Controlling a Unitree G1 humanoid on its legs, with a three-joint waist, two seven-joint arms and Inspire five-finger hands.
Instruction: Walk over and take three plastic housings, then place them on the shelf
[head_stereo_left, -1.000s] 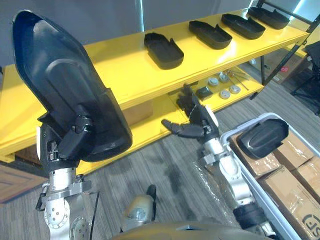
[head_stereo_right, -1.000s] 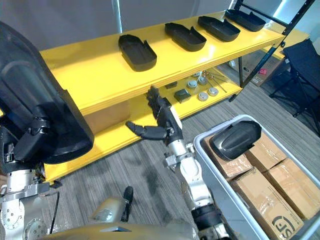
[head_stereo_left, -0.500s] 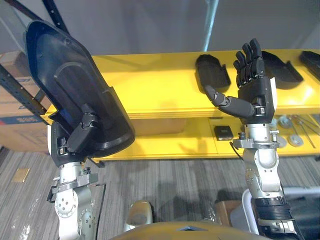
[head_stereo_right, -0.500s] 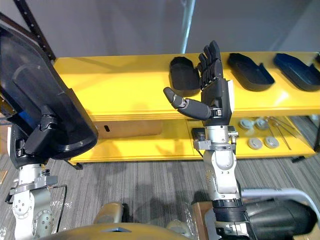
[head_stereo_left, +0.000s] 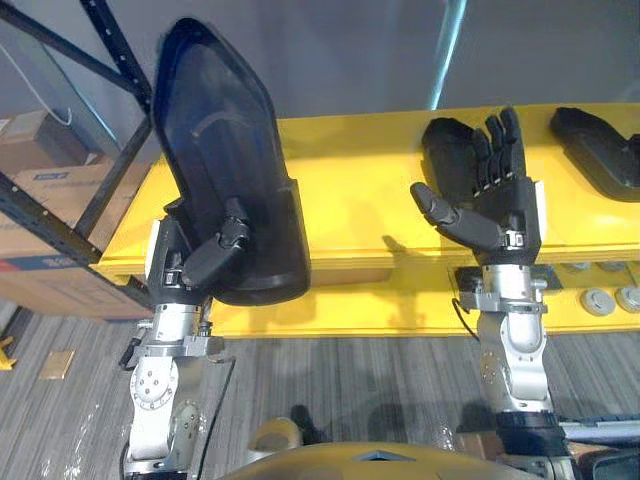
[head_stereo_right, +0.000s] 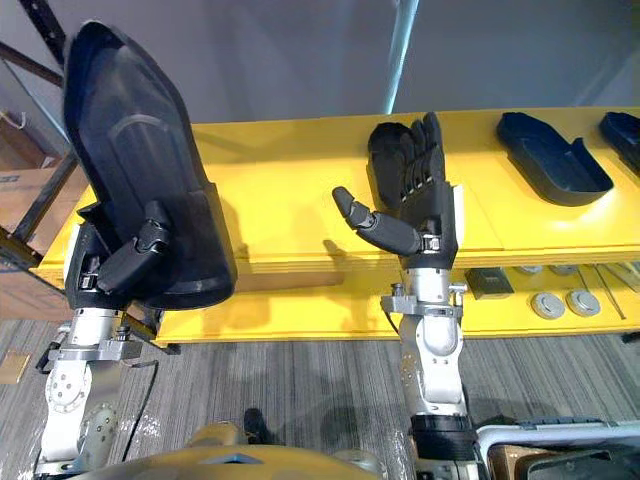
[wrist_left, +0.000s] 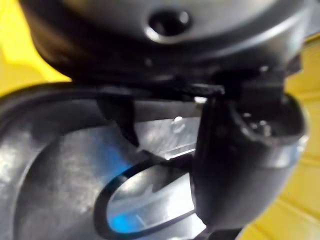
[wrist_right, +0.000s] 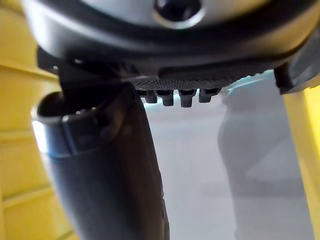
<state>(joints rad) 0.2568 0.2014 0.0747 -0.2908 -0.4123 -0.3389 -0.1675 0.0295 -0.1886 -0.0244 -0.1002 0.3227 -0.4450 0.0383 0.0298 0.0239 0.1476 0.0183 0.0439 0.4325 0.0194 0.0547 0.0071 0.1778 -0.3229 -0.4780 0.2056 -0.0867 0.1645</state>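
A large black plastic housing (head_stereo_left: 225, 190) stands upright in my left hand (head_stereo_left: 205, 262), whose thumb curls over its lower edge; the left wrist view shows the thumb (wrist_left: 240, 160) pressed on the housing's inner surface (wrist_left: 75, 170). My right hand (head_stereo_left: 490, 200) is raised in front of the yellow shelf (head_stereo_left: 340, 190), open, fingers straight and thumb spread, holding nothing. Behind it a black housing (head_stereo_left: 447, 150) lies on the shelf top, partly hidden by the fingers. Another housing (head_stereo_right: 553, 158) lies further right on the shelf, with the edge of a third (head_stereo_right: 625, 128) beyond it.
The shelf's top has bare room between the held housing and the lying one. On the lower shelf level are round metal parts (head_stereo_right: 565, 302) and a dark block (head_stereo_right: 487, 281). A black rack upright (head_stereo_left: 90, 60) and cardboard boxes (head_stereo_left: 45, 180) stand at the left.
The camera has swung left, so the shelf sits further right in the picture. The held housing and left hand now appear nearer the middle; the right hand stays raised and open.
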